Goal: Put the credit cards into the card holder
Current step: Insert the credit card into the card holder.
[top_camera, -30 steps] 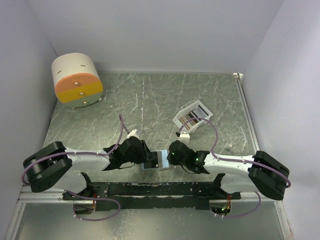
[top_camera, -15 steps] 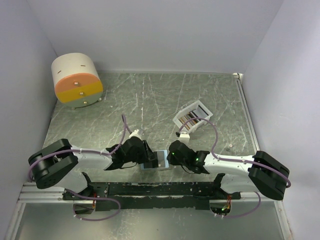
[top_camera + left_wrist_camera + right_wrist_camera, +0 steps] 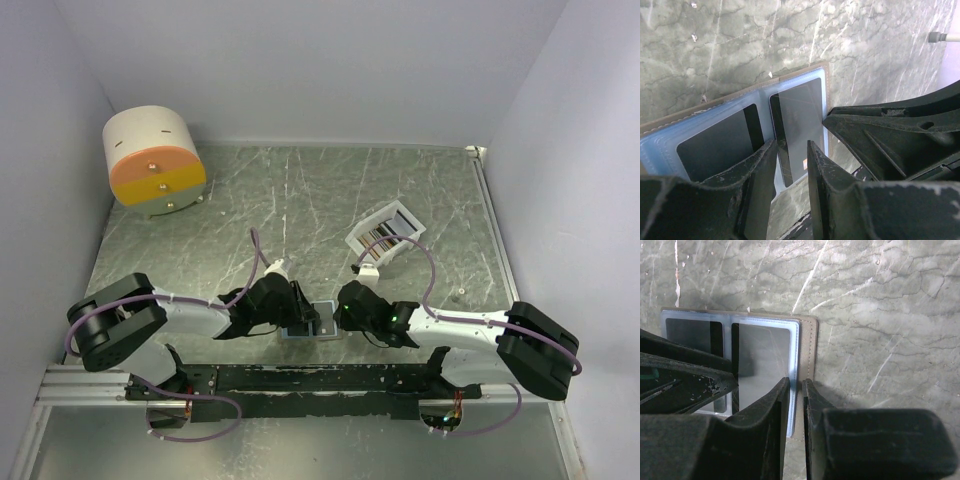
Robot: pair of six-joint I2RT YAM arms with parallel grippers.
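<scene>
**Q:** What is the setting?
**A:** A grey-green marbled table (image 3: 300,200), boxed in by pale lilac walls (image 3: 300,70) on the left, far and right sides.

**Q:** What containers are there?
**A:** There are three. An open wallet (image 3: 660,150) lies flat at the near edge, midway between the two arms. It is light blue inside with a taupe border. Each of its two clear pockets shows a dark card: one card (image 3: 715,150) in the left pocket and one card (image 3: 800,120) in the right. A white slotted tray (image 3: 400,208) sits farther back and to the right. Its slots show dark and pale stripes too small to make out. A cream-and-orange drum (image 3: 153,160) stands in the far left corner.

**Q:** How do the jaws stand?
**A:** The left gripper (image 3: 790,147) is partly open and sits low over the near end of the right-hand card. I cannot tell whether it touches the card. The right gripper (image 3: 796,382) is almost closed, with only a thin slit between its fingers. It is set over the wallet's right edge. I cannot tell whether it pinches that edge or only rests there.

**Q:** Is there room to move?
**A:** It is tight at the wallet, where the two grippers are nearly touching. The table beyond lies open as far as the tray and the drum, both well apart from the wallet.
</scene>
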